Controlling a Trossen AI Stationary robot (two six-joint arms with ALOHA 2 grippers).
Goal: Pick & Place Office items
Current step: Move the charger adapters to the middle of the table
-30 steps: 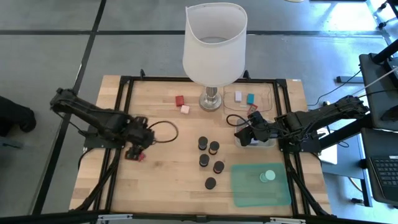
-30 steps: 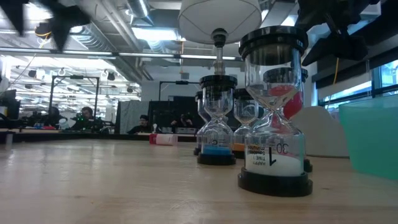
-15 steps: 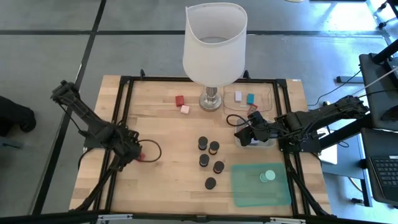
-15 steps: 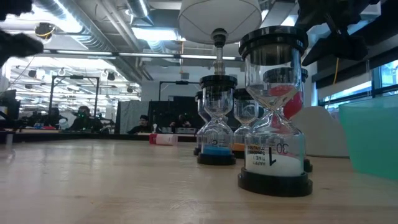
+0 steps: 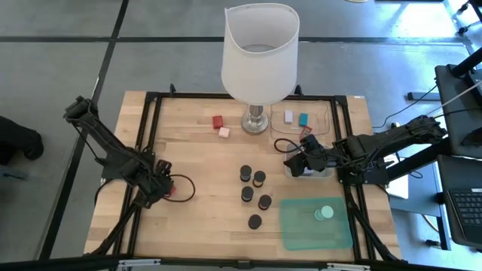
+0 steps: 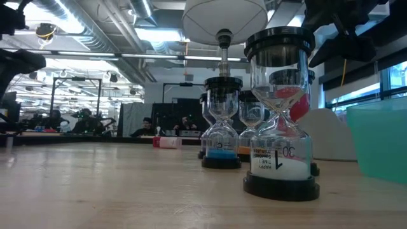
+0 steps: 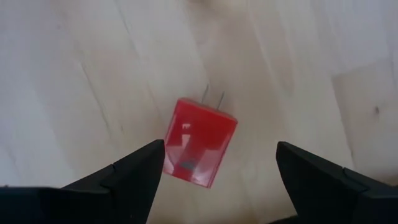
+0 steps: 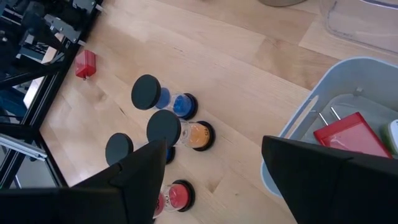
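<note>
My left gripper (image 5: 164, 188) (image 7: 221, 147) hangs open just above the table near its left side. A small red block with two metal prongs (image 7: 199, 150) (image 5: 172, 190) lies flat on the wood between the fingers; I cannot tell whether one fingertip touches its edge. My right gripper (image 5: 292, 161) (image 8: 214, 144) waits open over the grey tray (image 5: 320, 173), where another red block (image 8: 349, 133) lies. Several black-capped hourglasses (image 5: 254, 196) (image 6: 280, 114) stand mid-table. A mint-green disc (image 5: 324, 213) lies on the green mat. Red (image 5: 218, 121) and pink (image 5: 224, 132) blocks lie near the lamp.
The large white-shaded lamp (image 5: 260, 53) stands at the far middle. Beside it is a clear tray (image 5: 325, 113) with a white block (image 5: 288, 116) and a teal block (image 5: 303, 119). The green mat (image 5: 301, 229) covers the near right. Bare wood lies between my left gripper and the hourglasses.
My left arm has folded back and its gripper has drawn a little toward the table's left and near edges, mostly in the first half second. The red block by it lies where it lay. My right arm has kept still.
</note>
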